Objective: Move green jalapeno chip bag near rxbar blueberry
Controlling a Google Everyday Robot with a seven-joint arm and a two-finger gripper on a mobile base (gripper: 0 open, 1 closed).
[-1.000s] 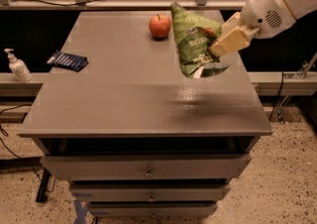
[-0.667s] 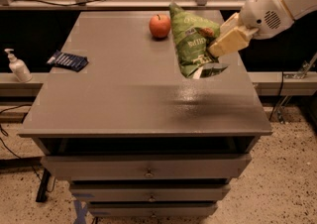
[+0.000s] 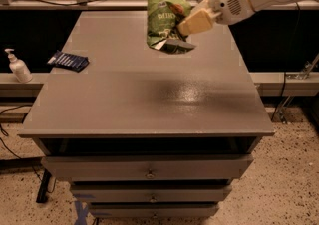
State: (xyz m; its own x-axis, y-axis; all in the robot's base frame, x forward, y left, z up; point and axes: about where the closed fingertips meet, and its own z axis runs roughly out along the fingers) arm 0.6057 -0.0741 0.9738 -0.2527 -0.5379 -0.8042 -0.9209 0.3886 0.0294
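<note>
Item: green jalapeno chip bag (image 3: 163,12), crinkly, by far the largest thing present; it is held clear of the worktop (image 3: 149,99), far to the right of the rxbar blueberry (image 3: 69,60) and toward the back edge, hanging tilted with its crumpled lower end downward. Holder: gripper (image 3: 185,25), reaching in from the right of the rxbar blueberry and clamped on the bag's right-hand side, its pale fingers pressed into the foil. Target: the rxbar blueberry, a small flat dark blue wrapper lying at the worktop's left edge, well apart from the bag. Adjacent: a pump bottle (image 3: 17,67) on the ledge just left of the rxbar blueberry, off the worktop; drawers (image 3: 149,169) below the front edge. Step in hand, as judged: carrying the bag across to the rxbar blueberry; the lift appears done, and the crossing and the set-down remain. Handling notes: the bag is light and its loose lower end is likely to swing, so a level, unhurried sweep leftward suits it. It should come down on the bare surface just to the right of the rxbar blueberry, not on top of it, and low enough before release that it does not slide. The bar lies at the edge, so a brush from the bag's hanging end could push it off.
</note>
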